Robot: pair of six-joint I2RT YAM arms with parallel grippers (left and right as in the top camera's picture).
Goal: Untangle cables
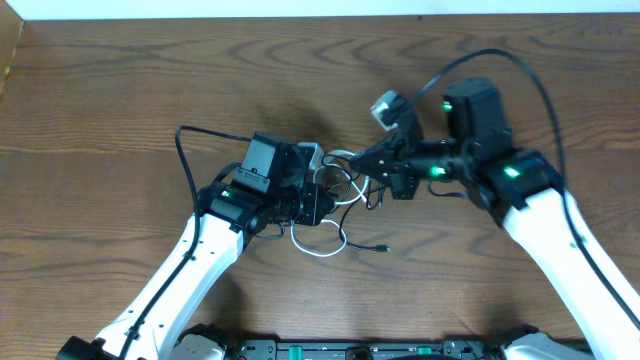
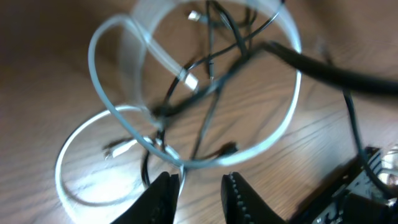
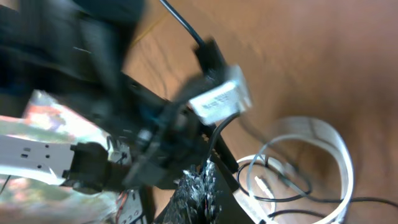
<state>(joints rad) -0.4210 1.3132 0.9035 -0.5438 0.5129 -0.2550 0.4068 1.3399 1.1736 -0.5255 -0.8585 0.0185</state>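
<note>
Writing is hard to find from overhead: the one candidate, a white rectangular block by the right wrist, is too small to read. The thin flexible cables, one white and the rest black, lie as a loose wad on the brown wood-grain table, in the middle between the two arms. The wad's long axis runs from the far centre toward the near edge. There a loop of the white cable lies flat, and beside it a small black plug end points right. The left gripper is at the wad's left side, the right gripper at its upper right.

From the left wrist, two ridged black fingers stand a little apart with nothing pinched between them. The white cable passes just at the inner edge of the left-hand one. Ahead it makes two wide overlapping loops, and the black cables run through them, mostly lengthwise away from the camera. A thicker black wire crosses the upper right.

The right wrist picture is badly smeared. The white block carries dark print that I cannot make out. The right gripper is closed, though I cannot tell whether a cable is caught in it. White loops lie on the table at the lower right.
</note>
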